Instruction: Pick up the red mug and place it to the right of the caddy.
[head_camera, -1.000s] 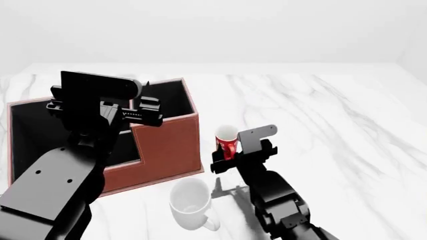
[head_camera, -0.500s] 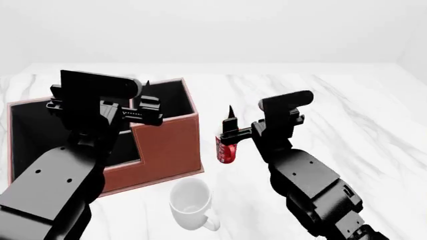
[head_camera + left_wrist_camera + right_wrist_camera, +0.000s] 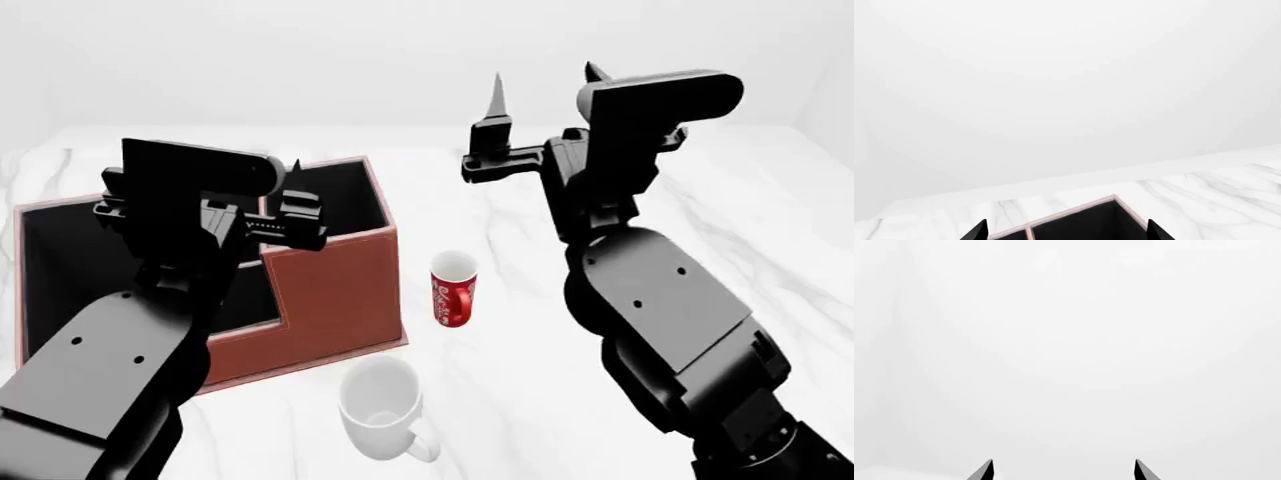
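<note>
One red mug (image 3: 453, 288), one white mug (image 3: 382, 408), one caddy (image 3: 334, 300).

The mug (image 3: 453, 288) is red with a white pattern and a white inside. The caddy (image 3: 327, 300) is reddish-brown outside with a pale pink edge and black lining. A second, larger mug (image 3: 383, 408) is plain white. The surface (image 3: 694, 230) is white marble with faint grey veins. Both arms and the left tool (image 3: 287, 215) and right tool (image 3: 541, 85) are black. The wall behind is off-white.
</note>
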Tool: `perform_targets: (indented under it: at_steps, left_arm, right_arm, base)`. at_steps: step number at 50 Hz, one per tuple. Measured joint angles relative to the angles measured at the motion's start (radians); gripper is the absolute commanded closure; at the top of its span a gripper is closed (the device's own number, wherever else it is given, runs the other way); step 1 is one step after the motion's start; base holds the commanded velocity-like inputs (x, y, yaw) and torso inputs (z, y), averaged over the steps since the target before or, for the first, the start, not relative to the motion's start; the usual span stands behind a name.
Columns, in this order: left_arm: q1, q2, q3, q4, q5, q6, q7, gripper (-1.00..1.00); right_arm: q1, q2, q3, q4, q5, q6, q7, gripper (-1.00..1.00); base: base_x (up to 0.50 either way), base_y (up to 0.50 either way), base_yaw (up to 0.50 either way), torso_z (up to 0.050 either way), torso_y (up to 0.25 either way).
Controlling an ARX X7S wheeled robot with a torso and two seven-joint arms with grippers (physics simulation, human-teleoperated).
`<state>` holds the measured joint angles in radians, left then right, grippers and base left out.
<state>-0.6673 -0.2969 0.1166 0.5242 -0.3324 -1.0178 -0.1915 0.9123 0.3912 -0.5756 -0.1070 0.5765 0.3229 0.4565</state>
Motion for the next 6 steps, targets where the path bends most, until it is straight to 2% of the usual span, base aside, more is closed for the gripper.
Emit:
perform_targets:
  at_steps: [6]
  left_arm:
    - [0.002, -0.001, 0.001, -0.002, -0.001, 0.003, -0.001, -1.00]
  right_arm:
    - [0.004, -0.002, 0.001, -0.003, -0.003, -0.008, 0.000, -1.00]
  base:
    - [0.00, 0.00, 0.00, 0.000, 0.000]
